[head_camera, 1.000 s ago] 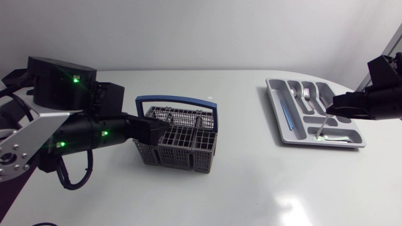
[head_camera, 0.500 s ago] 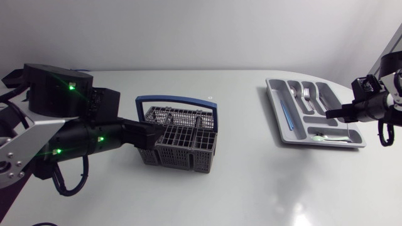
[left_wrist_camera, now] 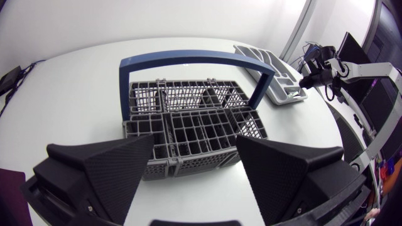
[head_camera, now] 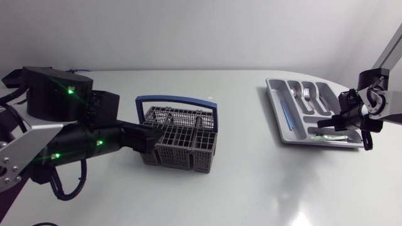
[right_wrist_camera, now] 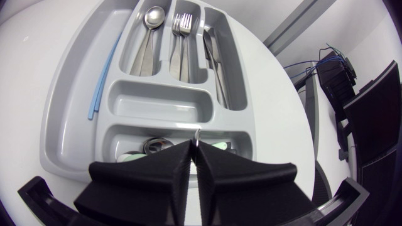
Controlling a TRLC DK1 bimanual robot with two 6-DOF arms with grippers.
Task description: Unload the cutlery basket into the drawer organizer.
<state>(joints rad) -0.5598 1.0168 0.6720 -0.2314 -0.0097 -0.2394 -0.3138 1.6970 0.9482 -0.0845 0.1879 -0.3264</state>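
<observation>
White tabletop (head_camera: 251,188) carrying the cutlery basket (head_camera: 182,143) left of centre and the grey drawer organizer (head_camera: 276,119) well apart at the right. Left gripper (left_wrist_camera: 195,144): fingers spread wide, just before the basket's near wall and on the near side of its blue handle (left_wrist_camera: 195,59); contact cannot be told. No cutlery is evident in the grid cells seen from the left wrist, though the far cells are dark. Right gripper (right_wrist_camera: 195,145): low over the organizer's nearest cross compartment, fingers drawn to a narrow slit from which a thin metal tip (right_wrist_camera: 197,133) emerges; whether that tip is clamped or belongs to a piece lying below cannot be told. Already sorted: spoons (right_wrist_camera: 147,37), forks (right_wrist_camera: 182,41), knives (right_wrist_camera: 215,59), a blue stick (right_wrist_camera: 103,72) in the side slot, and small pieces (right_wrist_camera: 157,145) in the nearest compartment. Judged step: delivery of a late, possibly final, item into that compartment. Next move, as judged: part the right fingers only if something is held, then lift straight clear of the rim; the left gripper should check the dark cells.
</observation>
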